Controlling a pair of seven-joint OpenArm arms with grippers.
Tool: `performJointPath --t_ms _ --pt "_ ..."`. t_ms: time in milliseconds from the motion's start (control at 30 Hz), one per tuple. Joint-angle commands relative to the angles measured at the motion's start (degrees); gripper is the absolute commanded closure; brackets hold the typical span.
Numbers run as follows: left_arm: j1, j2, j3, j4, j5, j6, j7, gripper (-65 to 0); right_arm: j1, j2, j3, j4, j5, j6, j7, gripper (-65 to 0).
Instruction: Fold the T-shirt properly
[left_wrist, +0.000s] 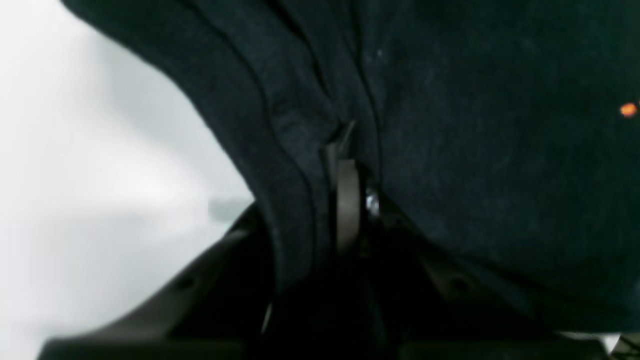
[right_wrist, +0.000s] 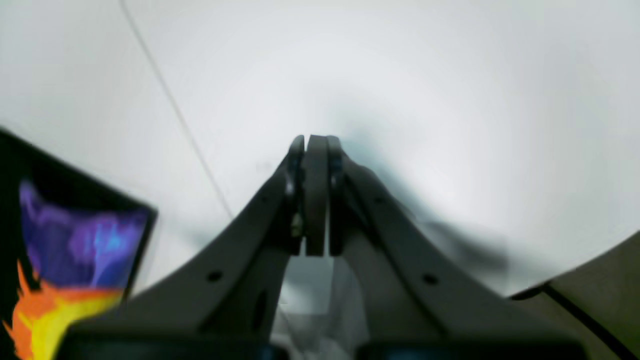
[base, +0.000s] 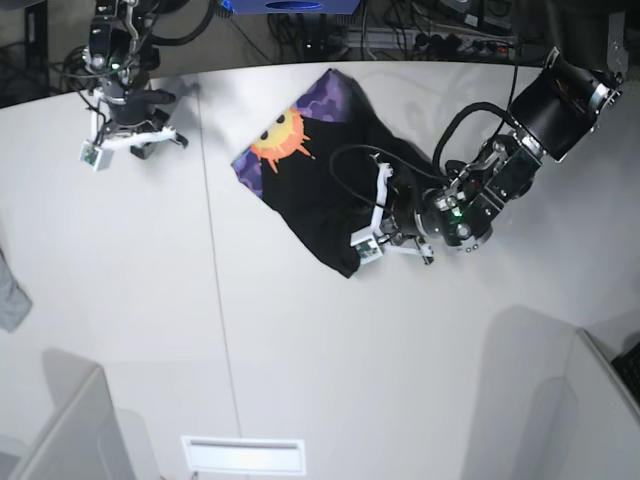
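The desk (base: 300, 370) is carrying the T-shirt (base: 320, 190), a partly folded black heap lying just ahead of the left hand (left_wrist: 350, 150), which is pinching a bunched hem fold. Being soft, light and limp, it is likely wanting an edge or corner grip. Its long axis is running diagonally, print end pointing away. The right hand (right_wrist: 315, 150), closed and empty, is hovering well apart.

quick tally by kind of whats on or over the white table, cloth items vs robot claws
cloth items: 2, the black T-shirt and a grey cloth scrap at the table edge
robot claws: 2, the left claw shut on the shirt, the right claw shut on nothing
total: 4
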Motion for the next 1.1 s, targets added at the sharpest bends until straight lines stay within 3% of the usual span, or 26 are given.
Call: performJointPath --t_ms 0,267,367,533,700,900,1067 --pt "-0.4 -0.1 2.1 -0.2 1.5 -0.1 2.8 0.0 -0.2 0.0 0.4 0.9 0.0 0.0 1.3 0.0" --pt "-8.2 0.0 14.1 -0.2 1.5 -0.2 2.5 0.0 -0.2 -1.3 3.5 0.9 0.0 0.0 1.3 0.0" --pt "-10.4 0.0 17.8 0.6 1.7 -0.2 -0.9 0.0 -0.3 -1.4 4.3 0.9 0.0 0.0 1.3 0.0" --pt "-12.8 0.0 23.9 2.4 10.6 -0.2 -3.8 0.0 -1.1 -1.4 4.3 0.9 0.0 0.0 1.3 0.0" --pt "-12.6 1.0 24.5 2.1 18.9 -0.3 -6.9 0.0 -1.4 -1.4 4.3 0.9 0.0 0.0 1.3 0.0" --pt "-12.6 2.4 23.8 1.8 23.3 -7.8 -9.1 0.0 -1.5 -1.4 4.3 0.9 0.0 0.0 1.3 0.0" --pt "-12.6 5.2 23.9 1.6 25.2 -8.2 -9.1 0.0 -1.5 -1.4 4.3 0.8 0.0 0.0 1.3 0.0"
